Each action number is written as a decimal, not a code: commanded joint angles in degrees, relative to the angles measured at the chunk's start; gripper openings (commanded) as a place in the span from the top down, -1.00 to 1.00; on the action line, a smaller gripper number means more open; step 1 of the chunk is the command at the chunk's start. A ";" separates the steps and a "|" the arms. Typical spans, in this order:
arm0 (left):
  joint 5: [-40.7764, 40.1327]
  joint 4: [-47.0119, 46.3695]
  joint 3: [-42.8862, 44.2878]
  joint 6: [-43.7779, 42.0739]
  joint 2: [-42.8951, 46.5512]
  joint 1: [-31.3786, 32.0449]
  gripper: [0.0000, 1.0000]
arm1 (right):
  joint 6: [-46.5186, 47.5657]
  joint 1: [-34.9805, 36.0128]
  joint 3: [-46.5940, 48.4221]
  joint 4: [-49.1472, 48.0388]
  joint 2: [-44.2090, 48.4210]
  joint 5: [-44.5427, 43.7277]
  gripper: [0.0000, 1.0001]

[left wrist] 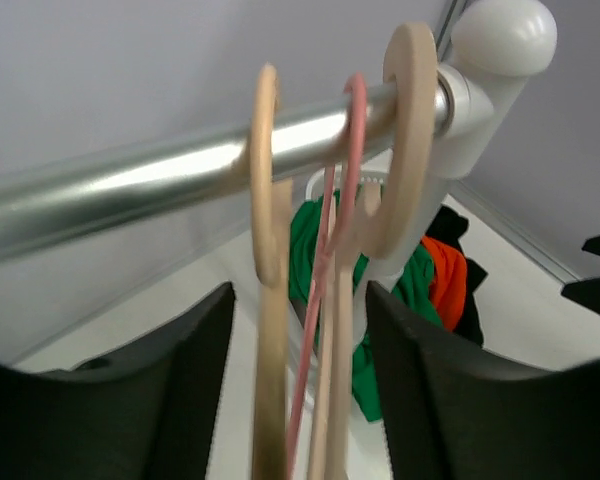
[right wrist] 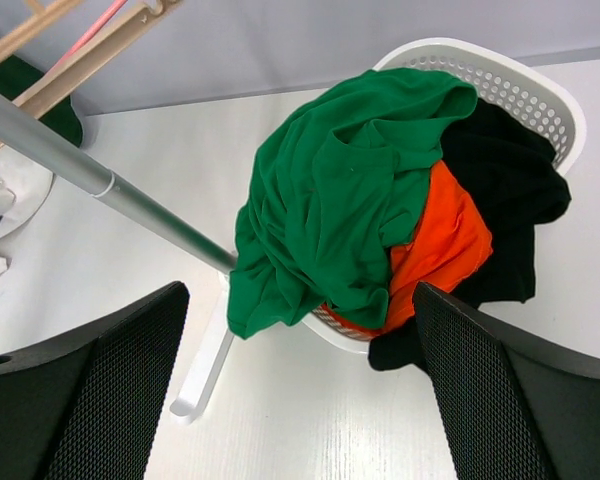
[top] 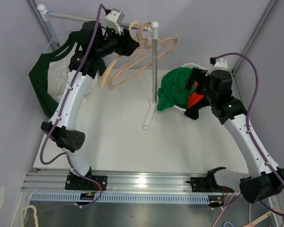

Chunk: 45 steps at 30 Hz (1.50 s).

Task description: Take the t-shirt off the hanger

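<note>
From above, I see my left tool up at the rail, right by the bare hangers. The dark green t-shirt hangs far behind that tool, at the other end of the rail. My right tool is over the basket.

In the left wrist view, the fingers are apart. The hanger hooks sit in the gap, not squeezed.

In the right wrist view, the fingers are wide apart and hold nothing. The basket of clothes lies just ahead.
</note>
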<state>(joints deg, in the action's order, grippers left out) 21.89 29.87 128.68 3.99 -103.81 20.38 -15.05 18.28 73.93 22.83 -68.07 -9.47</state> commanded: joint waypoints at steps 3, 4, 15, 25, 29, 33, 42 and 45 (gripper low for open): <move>2.19 4.31 1.39 0.40 8.18 -0.43 -0.40 | -1.03 -0.09 0.95 -1.30 -0.13 1.39 -0.97; 2.37 5.28 1.40 0.67 8.88 -0.60 -0.57 | -1.12 -0.09 0.86 -1.64 -0.22 1.56 -0.97; -1.82 2.75 -6.16 3.67 20.22 -16.41 -0.99 | -1.65 0.26 1.12 -2.70 -1.18 4.02 -0.96; -23.20 -3.06 -4.24 2.42 13.56 -25.30 -0.99 | 0.63 0.44 8.42 -0.24 -3.82 3.67 -0.96; -18.66 2.12 7.25 6.73 3.82 -30.56 -0.99 | 1.95 0.26 9.21 -0.07 -4.08 3.94 -0.96; -17.40 0.29 7.81 7.97 0.72 -32.77 -0.99 | 2.22 0.26 8.95 0.02 -4.09 4.46 -0.96; -19.17 -2.09 8.69 6.21 -4.38 -35.15 -0.99 | 0.19 1.14 5.61 -3.14 -3.91 8.25 -0.96; -19.69 -1.57 8.86 6.64 -5.96 -35.24 -0.99 | 0.19 1.32 5.26 -4.02 -3.73 8.51 -0.96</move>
<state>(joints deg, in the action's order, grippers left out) 3.07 29.91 134.80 10.07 -108.38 -14.06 -14.52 19.18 79.44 21.91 -72.03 -2.20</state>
